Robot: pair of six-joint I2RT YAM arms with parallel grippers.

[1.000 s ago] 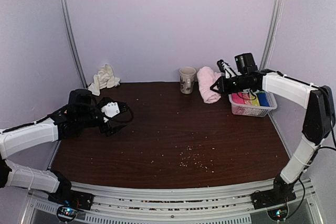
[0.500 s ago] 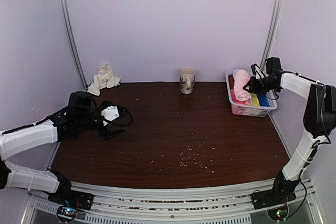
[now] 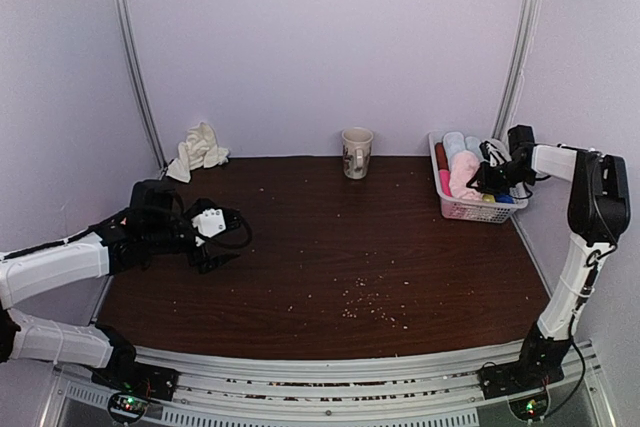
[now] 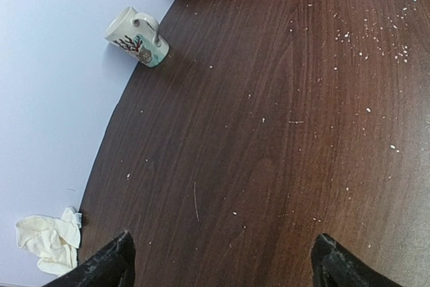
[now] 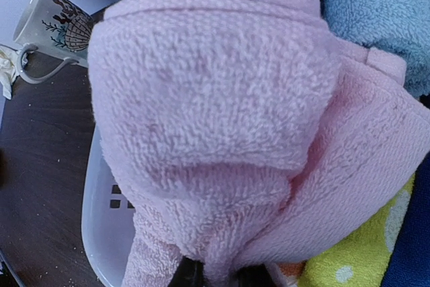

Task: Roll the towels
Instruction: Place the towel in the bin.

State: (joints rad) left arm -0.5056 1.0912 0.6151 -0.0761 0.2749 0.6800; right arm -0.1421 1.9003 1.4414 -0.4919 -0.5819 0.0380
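Within lilac walls (image 3: 300,37), crumb-speckled dark table (image 3: 330,237), cream towel (image 3: 198,150) far-left

Pale pink towel (image 3: 461,175) (image 5: 215,119): terry cloth, bundled into a loose, thick roll. The rounded end faces the right wrist camera, and an outer flap wraps around one side. It lies in the white plastic basket (image 3: 480,214) at the far right corner of the table (image 3: 380,247). It rests on top of a yellow-green towel (image 5: 363,247) and touches a light blue towel (image 5: 376,11). The right gripper (image 5: 216,277) pinches its lower fold.

Cream-white towel (image 3: 198,150) (image 4: 48,241): not rolled, crumpled into an uneven heap with folds sticking up. It sits at the far left corner of the table, against the back wall, well apart from the pink one.
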